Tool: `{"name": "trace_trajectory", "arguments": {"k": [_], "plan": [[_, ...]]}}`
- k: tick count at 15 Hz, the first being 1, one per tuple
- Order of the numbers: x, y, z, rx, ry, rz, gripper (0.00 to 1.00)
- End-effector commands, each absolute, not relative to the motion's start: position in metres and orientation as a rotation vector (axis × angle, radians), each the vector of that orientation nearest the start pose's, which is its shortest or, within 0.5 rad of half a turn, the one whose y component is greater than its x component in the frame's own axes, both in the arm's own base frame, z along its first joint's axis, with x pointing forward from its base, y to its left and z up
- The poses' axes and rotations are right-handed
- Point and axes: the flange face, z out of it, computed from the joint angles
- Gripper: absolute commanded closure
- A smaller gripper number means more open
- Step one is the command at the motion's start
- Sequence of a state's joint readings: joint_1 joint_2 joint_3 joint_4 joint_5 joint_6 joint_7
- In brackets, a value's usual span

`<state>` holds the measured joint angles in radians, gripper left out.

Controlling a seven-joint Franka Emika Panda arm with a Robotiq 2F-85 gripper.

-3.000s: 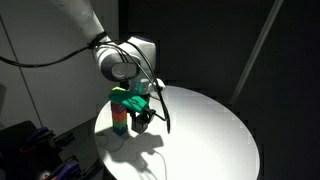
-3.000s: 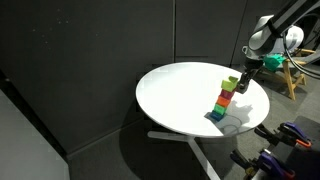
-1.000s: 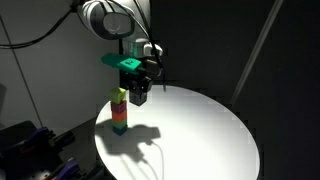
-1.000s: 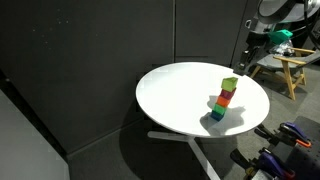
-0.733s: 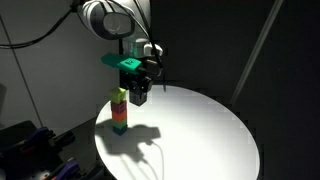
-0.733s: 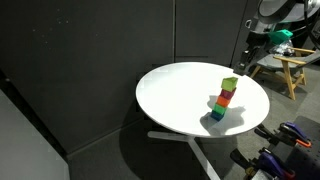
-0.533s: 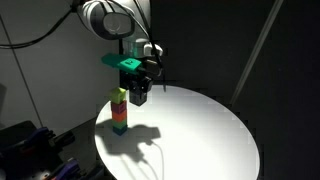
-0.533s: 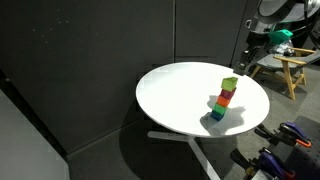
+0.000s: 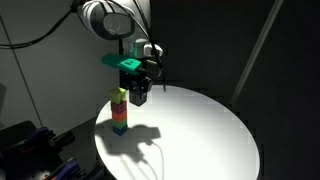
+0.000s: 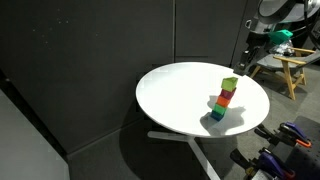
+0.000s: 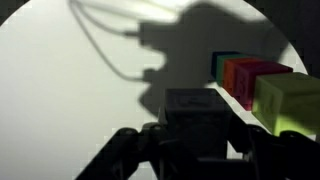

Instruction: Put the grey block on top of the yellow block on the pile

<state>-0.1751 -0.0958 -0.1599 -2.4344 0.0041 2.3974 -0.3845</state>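
Observation:
The pile (image 9: 120, 110) stands on the white round table (image 9: 200, 130), with the yellow block (image 9: 120, 96) on top, then red, orange, green and a blue cube. My gripper (image 9: 139, 97) hangs just beside the pile's top, shut on the grey block (image 9: 139, 99), which looks dark here. In the other exterior view the pile (image 10: 224, 101) with the yellow block (image 10: 230, 84) stands near the table's edge, and the gripper (image 10: 249, 60) is above and behind it. In the wrist view the gripper (image 11: 197, 140) holds the grey block (image 11: 195, 112); the yellow block (image 11: 290, 100) lies to its right.
The table (image 10: 180, 95) is bare apart from the pile. A wooden stool (image 10: 290, 65) stands behind it, dark curtains surround the scene, and equipment sits on the floor (image 10: 290, 135) and beside the table (image 9: 30, 140).
Three seconds ago my gripper was beside the pile's upper blocks; it has since risen with the grey block to the level of the pile's top. Nothing has moved in the last second.

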Motion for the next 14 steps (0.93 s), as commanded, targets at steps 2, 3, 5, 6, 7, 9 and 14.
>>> {"name": "trace_trajectory", "arguments": {"k": [2,3,5,6,7,9,14], "plan": [[0.456,-0.161,0.357,-3.136,-0.065,-0.118,0.69],[0.456,-0.161,0.358,-3.136,-0.063,-0.121,0.69],[0.457,-0.161,0.362,-3.137,-0.062,-0.127,0.69],[0.458,-0.161,0.363,-3.138,-0.062,-0.131,0.69],[0.459,-0.16,0.366,-3.139,-0.064,-0.135,0.69],[0.461,-0.158,0.37,-3.14,-0.068,-0.146,0.69],[0.465,-0.151,0.383,-3.141,-0.095,-0.179,0.69]]}}
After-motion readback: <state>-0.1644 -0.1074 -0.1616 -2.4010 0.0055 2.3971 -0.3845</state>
